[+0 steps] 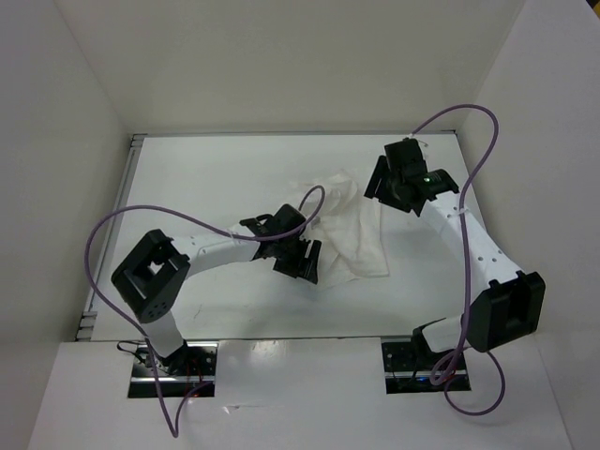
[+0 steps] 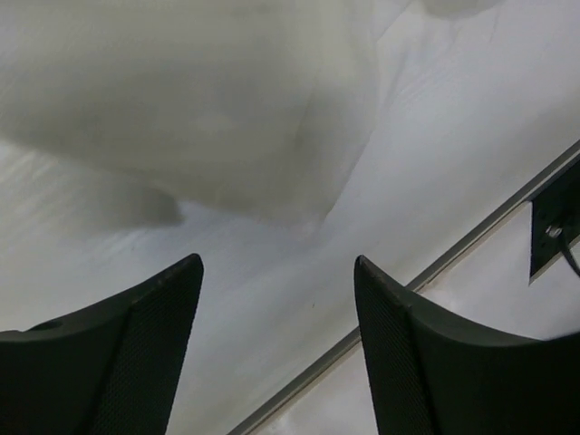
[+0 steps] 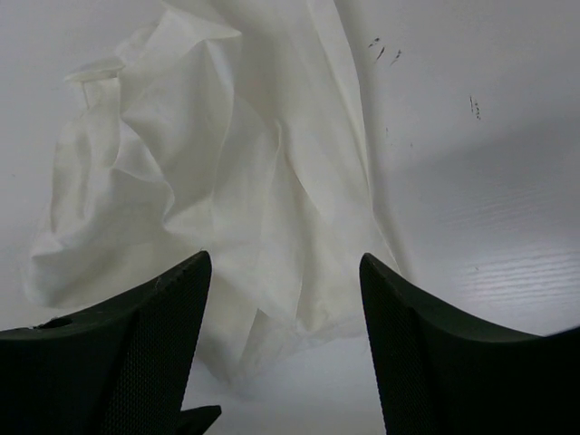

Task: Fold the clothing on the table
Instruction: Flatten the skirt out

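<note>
Both spread and empty, the left gripper (image 1: 305, 258) and right gripper (image 1: 382, 187) flank the crumpled clothing (image 1: 349, 225) near the table's (image 1: 187, 178) middle; pinch opposite edges and flatten it before you fold.

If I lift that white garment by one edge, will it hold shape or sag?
Likely sags: the clothing lies crumpled in soft, loose folds, so it looks floppy. Probably light, since the fabric looks thin. Pushed, it would probably bunch on the table rather than slide whole.
</note>
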